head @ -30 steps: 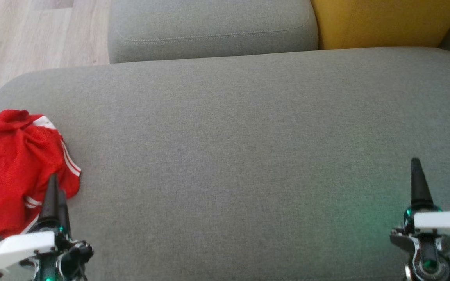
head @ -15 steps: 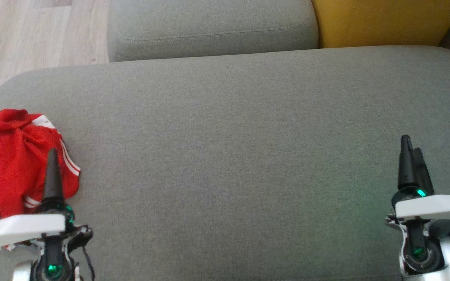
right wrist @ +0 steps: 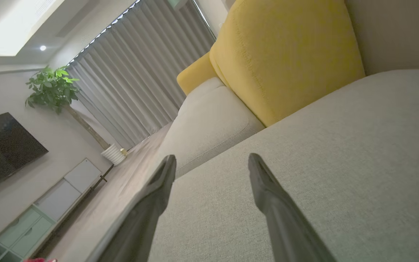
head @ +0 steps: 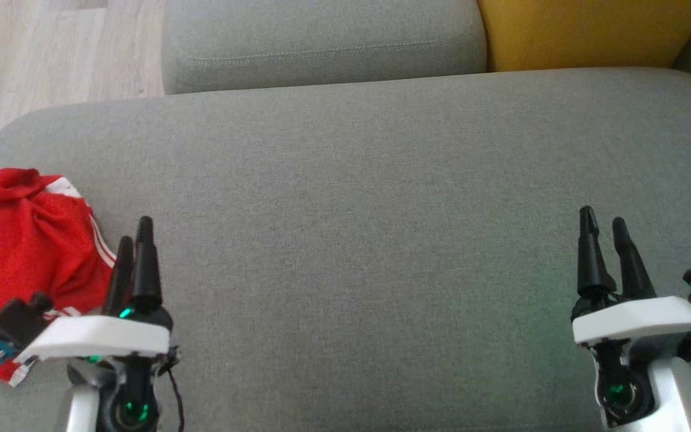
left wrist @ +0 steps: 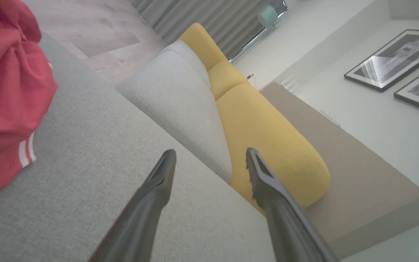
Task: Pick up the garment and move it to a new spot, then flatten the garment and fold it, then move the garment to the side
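The crumpled red garment [head: 21, 252] lies at the left end of the grey sofa seat [head: 351, 210], just beside the left hand [head: 134, 231], which stands wide and empty; the right hand [head: 603, 216], equally wide, is well apart

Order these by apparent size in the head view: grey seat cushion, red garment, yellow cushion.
Largest: grey seat cushion.
Then red garment and yellow cushion, about alike; the cushion is farther and cut by the frame, so unranked.

Right hand [right wrist: 212, 156] spread over grey seat [right wrist: 340, 163]; red sliver [right wrist: 38, 259], perhaps garment.
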You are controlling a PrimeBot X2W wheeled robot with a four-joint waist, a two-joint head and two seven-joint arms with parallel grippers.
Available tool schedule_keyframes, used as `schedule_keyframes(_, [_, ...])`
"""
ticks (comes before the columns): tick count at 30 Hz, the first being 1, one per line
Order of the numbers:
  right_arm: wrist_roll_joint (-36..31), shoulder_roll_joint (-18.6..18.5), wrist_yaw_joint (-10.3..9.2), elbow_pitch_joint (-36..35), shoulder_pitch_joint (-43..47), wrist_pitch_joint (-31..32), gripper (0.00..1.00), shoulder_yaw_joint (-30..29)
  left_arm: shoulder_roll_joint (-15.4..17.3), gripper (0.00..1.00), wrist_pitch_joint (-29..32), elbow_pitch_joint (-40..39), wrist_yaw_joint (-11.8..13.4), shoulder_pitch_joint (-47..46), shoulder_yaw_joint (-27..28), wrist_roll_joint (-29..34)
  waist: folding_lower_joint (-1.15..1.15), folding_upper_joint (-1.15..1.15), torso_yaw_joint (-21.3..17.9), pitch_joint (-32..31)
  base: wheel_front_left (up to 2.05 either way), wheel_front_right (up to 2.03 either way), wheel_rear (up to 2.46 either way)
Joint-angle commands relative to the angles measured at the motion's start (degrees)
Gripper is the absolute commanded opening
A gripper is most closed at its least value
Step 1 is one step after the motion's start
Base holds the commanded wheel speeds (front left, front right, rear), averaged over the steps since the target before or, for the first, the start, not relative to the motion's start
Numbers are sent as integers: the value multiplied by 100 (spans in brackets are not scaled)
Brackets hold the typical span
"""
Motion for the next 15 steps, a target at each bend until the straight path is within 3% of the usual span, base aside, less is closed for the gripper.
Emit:
schedule_keyframes(1, [-294, -113, 14, -236, -357, -87, 100, 110, 78, 100, -90, -286, 12, -245, -3, 310, 0, 0, -1, 1, 0, 0, 0])
schedule_keyframes(7, [-776, -120, 15, -152, -369, -172, 100, 225, 92, 100, -174, -260, 53, -227, -253, 1025, 0, 0, -8, 1, 0, 0, 0])
schedule_keyframes(15, [-1529, -68, 16, -44, -401, -307, 100, 268, 272, 100, -307, -182, 338, -216, -671, 1888, 0, 0, -28, -2, 0, 0, 0])
